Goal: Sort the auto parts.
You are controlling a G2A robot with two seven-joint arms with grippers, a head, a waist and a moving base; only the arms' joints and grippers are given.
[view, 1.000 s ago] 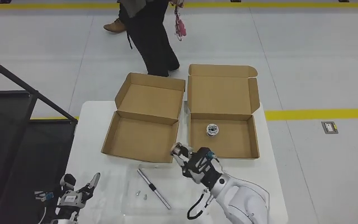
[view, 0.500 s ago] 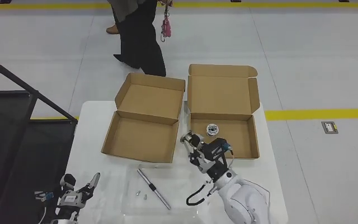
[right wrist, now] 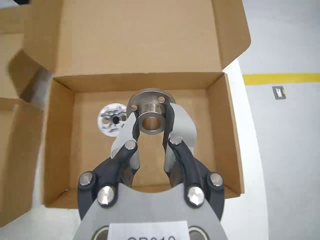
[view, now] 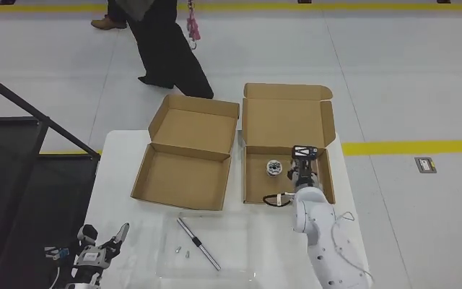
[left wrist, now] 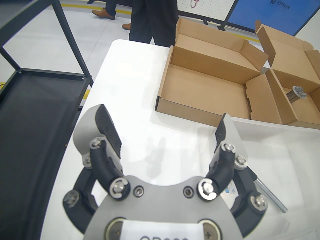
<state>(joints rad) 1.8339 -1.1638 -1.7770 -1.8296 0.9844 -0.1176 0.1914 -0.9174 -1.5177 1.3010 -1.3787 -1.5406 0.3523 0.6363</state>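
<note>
**Right wrist view: flanged bushing [right wrist: 151, 123] gripped above the right box [right wrist: 217, 126]**

Seen from overhead, the right gripper [view: 303, 165] hides its own load. Its wrist camera shows the fingers clamped on the bushing's short hollow tube. The part is dull steel, with a round collar pierced by small holes. A pale disc [right wrist: 111, 122] on the box floor is blurred. The left gripper [left wrist: 162, 112] is spread wide over the table [left wrist: 130, 76], to the left of a metal rod [left wrist: 271, 196].

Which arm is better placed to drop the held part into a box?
Right. The right gripper grips the flanged bushing over the right box, beside the disc part already inside. The left gripper sits open far off at the edge of the table.
</note>
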